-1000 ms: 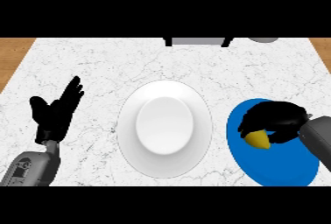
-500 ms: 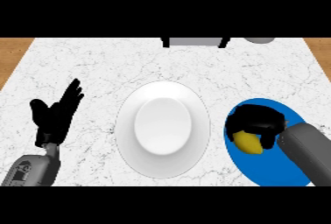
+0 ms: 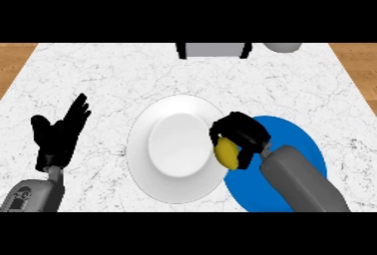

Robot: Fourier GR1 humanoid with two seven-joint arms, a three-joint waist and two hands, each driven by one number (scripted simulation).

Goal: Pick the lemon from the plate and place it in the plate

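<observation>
The pale marbled worktop (image 3: 110, 74) fills the view, with wood-coloured floor at its far corners. Near its middle lies a white plate (image 3: 141, 149), seen taller than wide, and touching or slightly overlapping its right rim lies a blue plate (image 3: 298, 137), part of which is hidden by the grey right forearm (image 3: 298, 179) that comes in from the lower edge and slants up and to the left. At the far edge of the worktop stands a grey box with dark sides (image 3: 213, 50), and just to its right a pale rounded object (image 3: 282, 47), cut off by the view's edge. The left robot hand (image 3: 59, 132) shows at the left, well apart from both plates, spread open with its fingers up and touching nothing. The right robot hand (image 3: 239, 130) sits over the place where the two plates meet, its fingers curled down round the lemon (image 3: 227, 153) and hiding the fruit's far end. The lemon's long axis runs from far to near, leaning slightly to the right at its near end, which points toward the forearm. It is over the white plate's right rim and the blue plate's left edge; whether it rests on a plate or hangs above cannot be told.
</observation>
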